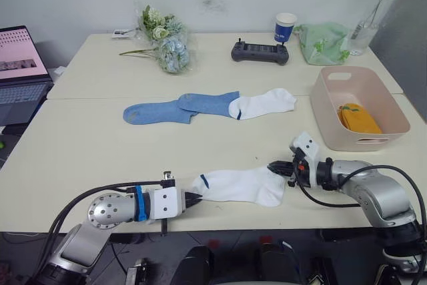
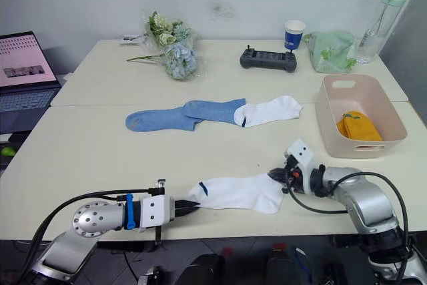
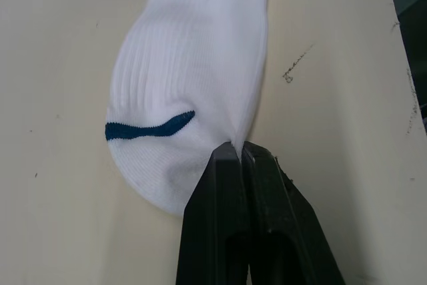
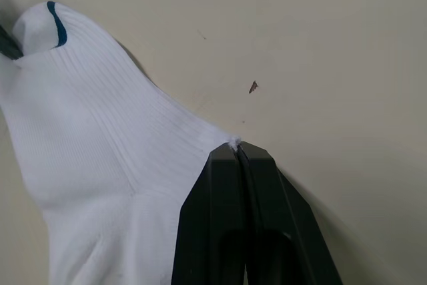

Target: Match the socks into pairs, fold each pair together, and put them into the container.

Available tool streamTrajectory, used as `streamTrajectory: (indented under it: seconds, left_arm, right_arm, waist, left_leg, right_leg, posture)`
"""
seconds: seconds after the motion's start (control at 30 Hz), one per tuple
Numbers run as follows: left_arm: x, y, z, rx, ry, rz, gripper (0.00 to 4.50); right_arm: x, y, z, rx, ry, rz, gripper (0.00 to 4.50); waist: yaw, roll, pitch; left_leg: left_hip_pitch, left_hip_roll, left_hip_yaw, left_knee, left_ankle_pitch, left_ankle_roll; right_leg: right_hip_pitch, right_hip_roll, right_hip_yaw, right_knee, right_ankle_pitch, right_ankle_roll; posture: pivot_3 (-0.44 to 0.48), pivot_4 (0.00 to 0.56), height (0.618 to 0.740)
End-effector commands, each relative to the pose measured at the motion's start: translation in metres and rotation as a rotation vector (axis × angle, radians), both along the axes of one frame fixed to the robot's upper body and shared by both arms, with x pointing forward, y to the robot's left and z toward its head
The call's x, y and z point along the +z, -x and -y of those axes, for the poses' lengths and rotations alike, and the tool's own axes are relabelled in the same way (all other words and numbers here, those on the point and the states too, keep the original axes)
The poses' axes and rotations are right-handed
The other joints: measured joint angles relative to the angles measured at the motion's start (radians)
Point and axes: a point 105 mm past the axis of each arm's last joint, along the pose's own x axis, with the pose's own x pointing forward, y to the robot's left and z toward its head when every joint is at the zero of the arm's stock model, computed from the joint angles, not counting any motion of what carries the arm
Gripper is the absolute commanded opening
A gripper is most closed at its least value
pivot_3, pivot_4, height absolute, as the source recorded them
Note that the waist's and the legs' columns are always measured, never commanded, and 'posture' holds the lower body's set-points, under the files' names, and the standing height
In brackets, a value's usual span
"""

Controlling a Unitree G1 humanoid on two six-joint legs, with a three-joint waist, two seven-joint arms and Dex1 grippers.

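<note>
A white sock (image 1: pixel 239 185) with a dark blue stripe lies stretched along the near table edge. My left gripper (image 1: pixel 195 197) is shut on its striped end (image 3: pixel 167 165), and my right gripper (image 1: pixel 274 166) is shut on its other end (image 4: pixel 153 165). Farther back, two light blue socks (image 1: pixel 180 107) overlap, and a second white sock (image 1: pixel 263 103) lies over the right one's end. The pale pink container (image 1: pixel 395 115) stands at the right with folded mustard-yellow socks (image 1: pixel 359 119) inside.
At the table's back are a flower bunch (image 1: pixel 165 39), a black controller (image 1: pixel 260 51), a blue-and-white paper cup (image 1: pixel 285 28), a pale green cloth bag (image 1: pixel 323 43) and a clear bottle (image 1: pixel 373 11). A laptop (image 1: pixel 21 71) stands at the far left.
</note>
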Motion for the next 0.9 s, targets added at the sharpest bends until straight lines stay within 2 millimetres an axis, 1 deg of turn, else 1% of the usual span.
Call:
streamTrajectory:
  seconds: [0.03,0.1,0.17,0.2,0.23,0.33,0.37,0.4,0.43,0.47,0.6,0.8,0.9]
  left_arm:
    - [0.0,-0.001,-0.002,0.006,-0.013,0.016,0.0]
    - [-0.001,0.0,-0.005,0.018,-0.008,0.005,0.0]
    - [0.0,0.002,-0.005,0.034,0.019,-0.03,0.0]
    - [0.001,0.003,-0.005,0.038,0.03,-0.04,0.42]
    - [0.002,0.003,-0.004,0.041,0.042,-0.051,0.6]
    - [0.007,0.005,-0.006,0.064,0.076,-0.072,1.57]
    - [0.009,0.004,-0.008,0.09,0.097,-0.09,1.87]
    - [0.016,0.002,-0.013,0.148,0.153,-0.13,2.22]
    - [0.02,0.001,-0.016,0.185,0.192,-0.161,2.54]
    - [0.024,-0.001,-0.021,0.237,0.237,-0.192,2.82]
    - [0.03,-0.012,-0.028,0.354,0.328,-0.242,2.82]
    - [0.02,-0.029,-0.019,0.442,0.383,-0.281,2.82]
    - [0.01,-0.027,-0.011,0.428,0.369,-0.299,2.82]
  right_arm:
    - [0.01,-0.001,-0.006,0.036,-0.004,0.045,0.03]
    - [0.009,-0.002,-0.003,0.04,0.016,0.055,0.03]
    - [0.01,-0.004,0.0,0.036,0.021,0.068,0.43]
    - [0.011,-0.005,0.001,0.033,0.02,0.074,0.63]
    - [0.013,-0.007,0.003,0.025,0.02,0.082,0.89]
    - [0.024,-0.015,0.014,-0.013,-0.006,0.116,1.98]
    - [0.028,-0.016,0.017,-0.019,-0.028,0.121,2.35]
    - [0.032,-0.014,0.02,0.0,-0.032,0.129,2.73]
    - [0.035,-0.012,0.022,0.016,-0.03,0.134,2.74]
    - [0.035,-0.005,0.023,0.047,-0.031,0.118,2.74]
    - [0.026,0.012,0.023,0.101,-0.025,0.063,2.74]
    - [0.003,0.026,0.023,0.119,0.028,0.019,2.74]
    - [-0.001,0.03,0.02,0.134,0.031,0.015,2.74]
  waist:
    - [0.0,0.0,0.0]
    - [0.0,0.0,0.0]
    - [0.0,0.0,0.0]
    - [-0.001,0.0,0.0]
    - [-0.001,0.0,0.0]
    - [-0.001,0.0,0.0]
    - [-0.001,0.0,0.0]
    - [0.0,0.0,0.0]
    - [0.0,0.0,0.0]
    - [0.0,0.0,0.0]
    - [0.001,0.0,0.0]
    - [0.002,0.0,0.0]
    - [0.0,0.0,0.0]
  left_leg:
    - [0.0,0.0,0.0,0.0,0.0,0.0]
    - [0.0,0.0,0.0,0.0,0.0,0.0]
    - [0.0,0.0,0.0,0.0,0.0,0.0]
    - [0.0,0.0,0.0,0.0,0.0,0.0]
    - [0.0,0.0,0.0,0.0,0.0,0.0]
    - [0.0,0.0,0.0,0.0,0.0,0.0]
    - [0.0,0.0,0.0,0.0,0.0,0.0]
    - [0.0,0.0,0.0,0.0,0.0,0.0]
    - [0.0,0.0,0.0,0.0,0.0,0.0]
    - [0.0,0.0,0.0,0.0,0.0,0.0]
    - [0.001,0.0,-0.001,0.0,-0.001,0.002]
    - [0.002,0.0,0.0,0.001,0.0,0.0]
    - [0.002,0.0,0.0,0.0,0.0,0.0]
  right_leg:
    - [0.0,0.0,0.0,0.0,0.0,0.0]
    - [0.0,0.0,0.0,0.0,0.0,0.0]
    - [0.0,0.0,0.0,0.0,0.0,0.0]
    - [0.0,0.0,0.0,0.0,0.0,0.0]
    - [0.0,0.0,0.0,0.0,0.0,0.0]
    - [0.0,0.0,0.0,0.0,0.0,0.0]
    - [0.0,0.0,0.0,0.0,0.0,0.0]
    - [0.0,0.0,0.0,0.0,0.0,0.0]
    - [0.0,0.0,0.0,0.0,0.0,0.0]
    - [0.0,0.0,0.0,0.0,0.0,0.0]
    - [0.003,0.0,-0.001,-0.001,0.0,0.0]
    - [0.004,0.0,-0.001,-0.001,0.0,0.0]
    - [0.004,0.0,-0.001,-0.001,0.0,0.0]
  posture:
    - [0.0,0.15,0.74]
    - [0.0,0.15,0.74]
    - [0.0,0.15,0.74]
    - [0.0,0.15,0.74]
    - [0.0,0.15,0.74]
    - [0.0,0.15,0.74]
    - [0.0,0.15,0.74]
    - [0.0,0.15,0.74]
    - [0.0,0.15,0.74]
    - [0.0,0.15,0.74]
    - [0.0,0.15,0.74]
    - [0.0,0.15,0.74]
    - [0.0,0.15,0.74]
